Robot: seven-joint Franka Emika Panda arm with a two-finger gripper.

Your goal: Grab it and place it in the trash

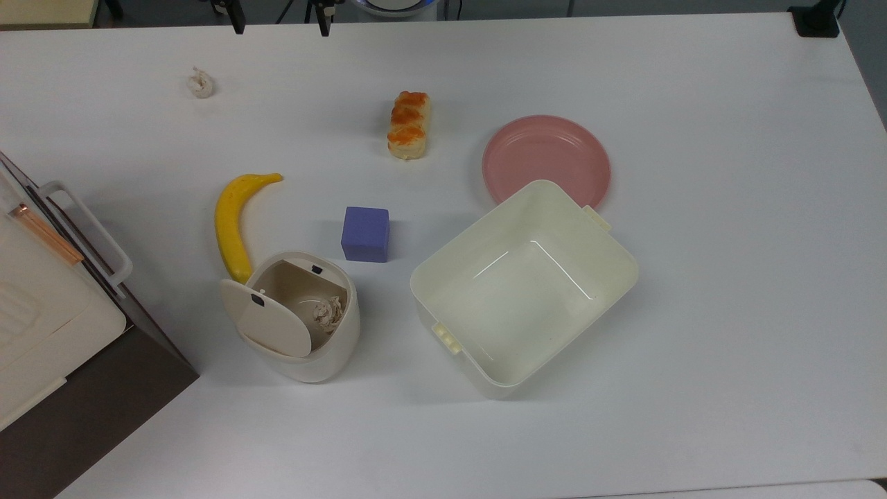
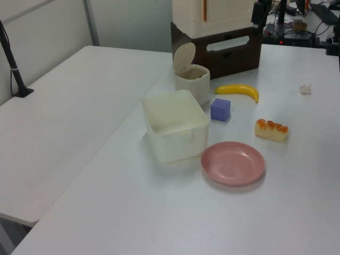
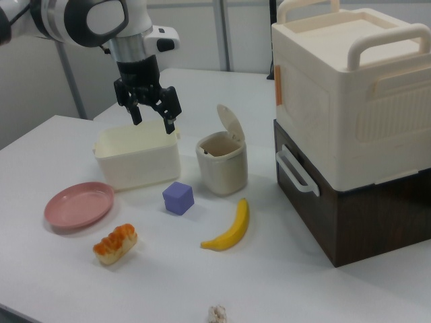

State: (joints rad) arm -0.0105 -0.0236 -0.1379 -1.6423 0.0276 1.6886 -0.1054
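In the top view, the paper wad point(image 1: 200, 83) lies alone on the desk point(image 1: 727, 277) at the far left, well apart from the trash bin point(image 1: 305, 346) near the left. The bin's flip lid point(image 1: 267, 320) stands open and a crumpled scrap point(image 1: 328, 312) already sits inside. The square tub point(image 1: 524, 284) to its right holds nothing I can see; the pink plate point(image 1: 546, 158) is bare. The wad is light and soft, so a poorly centred pinch could nudge it away or close on air.

In the left view, the wad point(image 2: 305, 89) rests at the far right, with the banana point(image 2: 239, 91), purple cube point(image 2: 220, 109) and bread piece point(image 2: 271, 129) between it and the tub point(image 2: 175, 125). The carry to the bin point(image 2: 192, 84) passes the banana lying just beside it, which a low path could clip.

In the right view, the end effector point(image 3: 150, 112) hangs high by the robot's edge of the desk with fingers spread and nothing held. The wad point(image 3: 217, 313) sits at the near edge, a short reach. The raised lid point(image 3: 229, 124) narrows the bin's mouth; a drop from the lid side might bounce out.
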